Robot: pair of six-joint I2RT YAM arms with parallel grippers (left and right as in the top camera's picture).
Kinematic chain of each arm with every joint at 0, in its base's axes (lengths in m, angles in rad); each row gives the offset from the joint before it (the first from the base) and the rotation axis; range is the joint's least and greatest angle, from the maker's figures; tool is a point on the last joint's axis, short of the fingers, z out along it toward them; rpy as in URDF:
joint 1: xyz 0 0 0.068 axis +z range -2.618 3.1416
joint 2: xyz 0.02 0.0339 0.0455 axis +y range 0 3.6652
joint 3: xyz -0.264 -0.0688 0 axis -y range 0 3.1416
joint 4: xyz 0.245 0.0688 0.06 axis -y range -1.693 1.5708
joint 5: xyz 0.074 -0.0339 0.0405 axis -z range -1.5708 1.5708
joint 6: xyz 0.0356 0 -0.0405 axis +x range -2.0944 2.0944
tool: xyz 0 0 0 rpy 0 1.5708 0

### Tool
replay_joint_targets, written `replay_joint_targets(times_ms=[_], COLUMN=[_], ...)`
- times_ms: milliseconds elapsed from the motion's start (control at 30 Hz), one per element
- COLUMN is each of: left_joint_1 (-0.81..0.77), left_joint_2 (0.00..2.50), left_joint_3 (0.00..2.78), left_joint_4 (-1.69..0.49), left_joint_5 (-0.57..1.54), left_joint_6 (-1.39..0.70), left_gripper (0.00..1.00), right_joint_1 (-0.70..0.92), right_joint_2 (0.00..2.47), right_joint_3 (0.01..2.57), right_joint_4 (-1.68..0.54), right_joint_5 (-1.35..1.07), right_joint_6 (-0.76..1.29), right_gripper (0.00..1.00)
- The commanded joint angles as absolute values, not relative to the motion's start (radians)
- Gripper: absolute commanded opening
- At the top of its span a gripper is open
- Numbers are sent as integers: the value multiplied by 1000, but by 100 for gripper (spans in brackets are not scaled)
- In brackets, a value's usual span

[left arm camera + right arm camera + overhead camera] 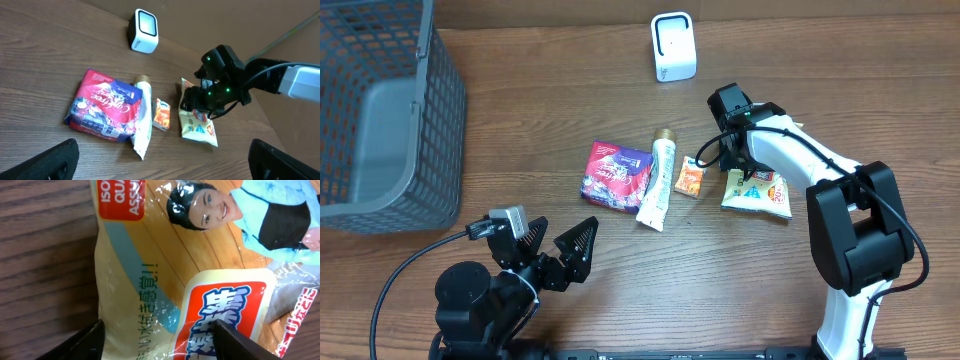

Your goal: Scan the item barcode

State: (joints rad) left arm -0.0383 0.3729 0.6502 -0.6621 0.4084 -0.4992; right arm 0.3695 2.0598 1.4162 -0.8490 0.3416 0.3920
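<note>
Packet (760,193), right of centre overhead: judged light, soft, slippery film (crinkles easily); pinch its upper edge. Right gripper (159,341) part-open over it, holding nothing.

1 orange sachet (689,178) lies just beside the right fingers (240,342), then 1 tube (658,185) and 1 red bag (617,175) (crinkled); 1 grey basket (440,120) sits well beyond the left fingers (582,240).

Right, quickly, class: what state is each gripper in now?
Left gripper: open, empty.
Right gripper: open, fingers apart over the yellow cleaning-wipes packet, nothing gripped.
</note>
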Motion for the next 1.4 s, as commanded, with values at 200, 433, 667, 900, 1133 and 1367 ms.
replay_joint_targets(times_ms=[200,433,667,900,1133,1367], left_joint_1=[-33,-33,-33,-33,-33,-33], left_joint_2=[366,366,366,366,366,366], left_joint_3=[656,656,656,656,656,656], left_joint_4=[-659,-659,-659,-659,-713,-819], left_joint_5=[416,416,416,416,415,416], left_joint_6=[-509,-509,-509,-509,-509,-509], left_gripper=[100,100,100,100,100,100], right_joint_1=[365,365,363,363,363,363], right_joint_2=[2090,2090,2083,2086,2088,2088], right_joint_3=[1342,1356,1538,1491,1342,1288], right_joint_4=[-826,-867,-1061,-1012,-863,-809], right_joint_5=[317,288,273,295,339,359], right_joint_6=[421,424,419,419,424,424], right_gripper=[53,4,14,84,89,64])
